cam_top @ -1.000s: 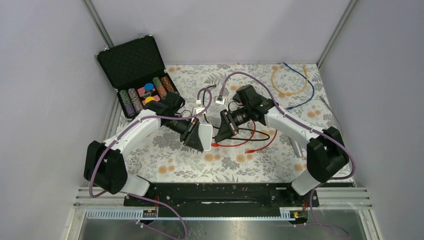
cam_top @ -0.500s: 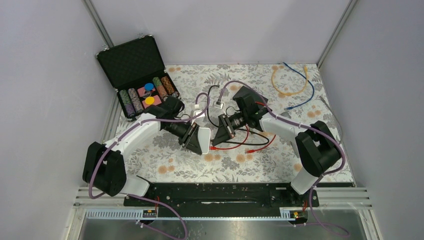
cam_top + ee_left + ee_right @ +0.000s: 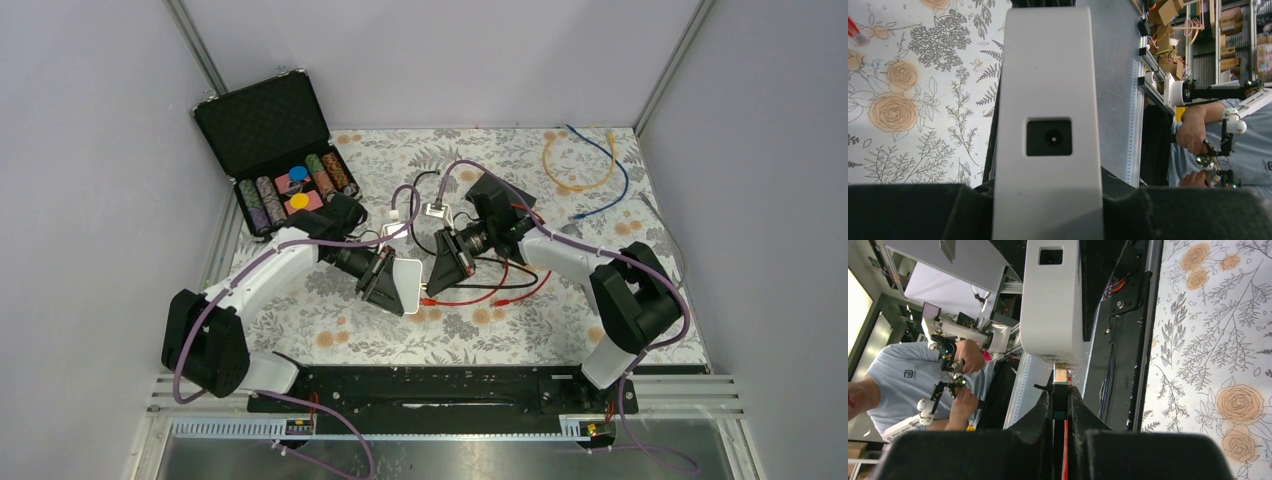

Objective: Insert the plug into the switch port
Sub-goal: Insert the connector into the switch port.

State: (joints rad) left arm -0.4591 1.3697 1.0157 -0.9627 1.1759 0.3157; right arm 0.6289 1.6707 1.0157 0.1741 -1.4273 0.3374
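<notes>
From above, the left hand (image 3: 384,281) and right hand (image 3: 443,269) are seen facing each other near the middle of the floral table (image 3: 480,340). The white switch (image 3: 408,283) is held up between them, off the table. The plug's gold tip is seen between the right hand and the switch; a black cable (image 3: 480,291) is seen trailing away from the right hand across the table.

In the right wrist view, the plug (image 3: 1061,375) is shown pinched between the nearly closed fingers (image 3: 1045,410) of the right hand, with the black cable running back between them. Its tip is set against the near end of the switch, and whether it has entered a port cannot be told. A dark rectangular opening (image 3: 1050,256) is seen on the switch's far end.

Only in the left wrist view is a round socket (image 3: 1049,137) seen, set in a dark square recess on the switch's narrow face. The left hand is clenched on the switch, its dark fingers (image 3: 908,210) pressed against both sides. The plug is not seen in this view.
</notes>
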